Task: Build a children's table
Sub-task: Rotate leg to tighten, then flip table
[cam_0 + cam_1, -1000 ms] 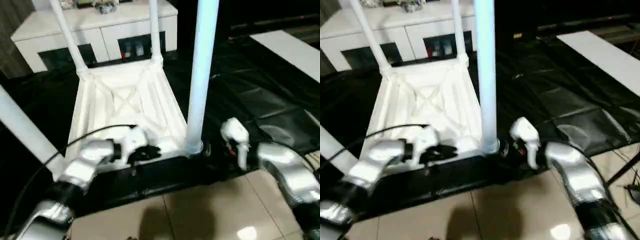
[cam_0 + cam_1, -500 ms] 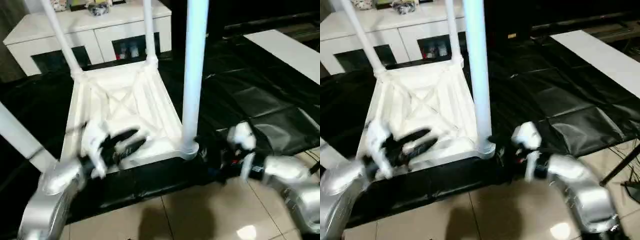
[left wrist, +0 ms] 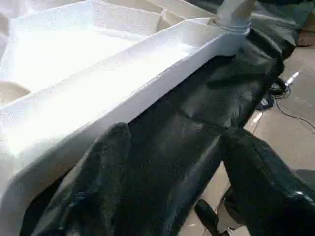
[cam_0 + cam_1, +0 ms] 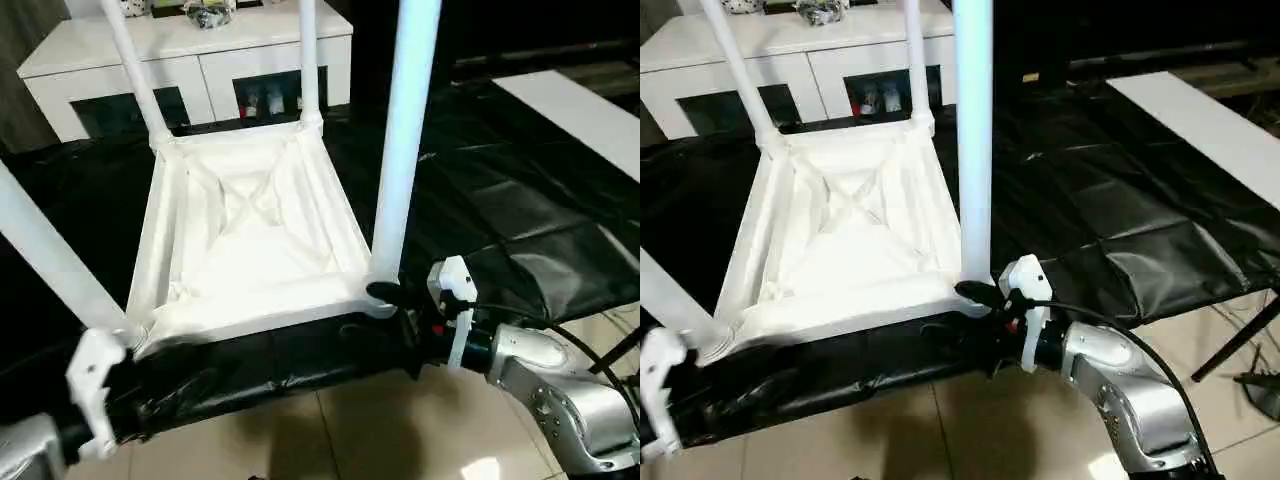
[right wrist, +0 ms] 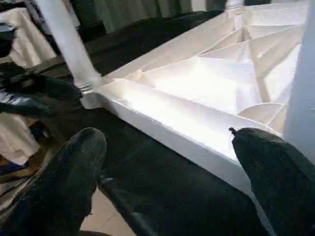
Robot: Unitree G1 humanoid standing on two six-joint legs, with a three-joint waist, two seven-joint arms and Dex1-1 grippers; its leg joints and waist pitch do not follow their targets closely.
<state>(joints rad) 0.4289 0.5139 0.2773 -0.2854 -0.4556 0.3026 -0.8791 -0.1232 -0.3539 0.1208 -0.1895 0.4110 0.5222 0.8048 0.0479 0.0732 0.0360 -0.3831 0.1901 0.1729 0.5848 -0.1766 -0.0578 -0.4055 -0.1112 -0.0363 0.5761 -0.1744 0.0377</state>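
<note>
The children's table (image 4: 250,235) lies upside down on the black-covered tabletop (image 4: 520,200), its underside up and four white legs (image 4: 403,150) standing up from the corner sockets. Its near rim runs along the tabletop's front edge. The left gripper (image 3: 172,187) sits low at the near left corner, its black fingers (image 3: 106,162) spread apart, just in front of the rim and holding nothing. The right gripper (image 5: 172,182) is at the near right corner beside the closest leg, its fingers (image 5: 275,167) wide apart and empty. A white cabinet (image 4: 190,60) stands behind.
</note>
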